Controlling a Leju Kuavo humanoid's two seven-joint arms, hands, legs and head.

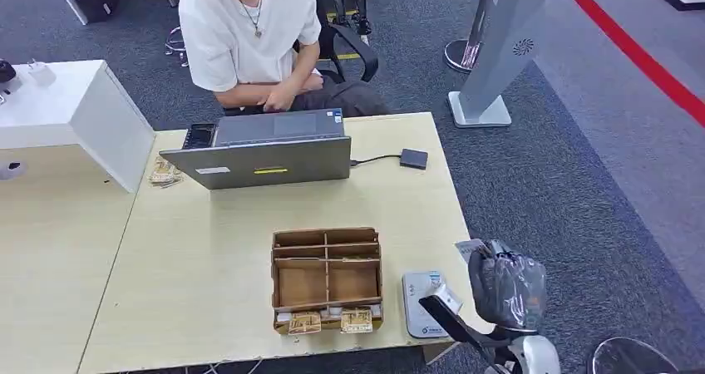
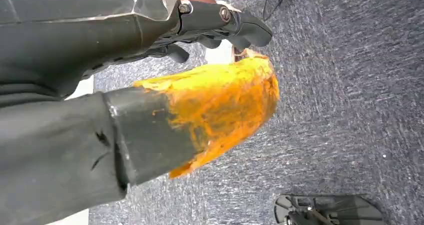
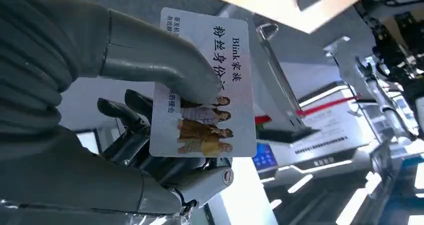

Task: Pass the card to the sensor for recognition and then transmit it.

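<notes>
White printed card (image 3: pixel 204 85) is pinched between thumb and fingers of the right hand (image 1: pixel 499 287), raised just beside the card reader (image 1: pixel 422 304). Recognition seems pending: next, lower the card flat onto the reader. Left hand (image 2: pixel 150 130): grasp unclear.

White printed card (image 3: pixel 205 92) pinched in right hand (image 3: pixel 125 130); sensor (image 1: pixel 422 304) on table edge.

card (image 3: pixel 205 85) text partly hidden by thumb, person (image 1: pixel 249 33) cropped at top
</notes>
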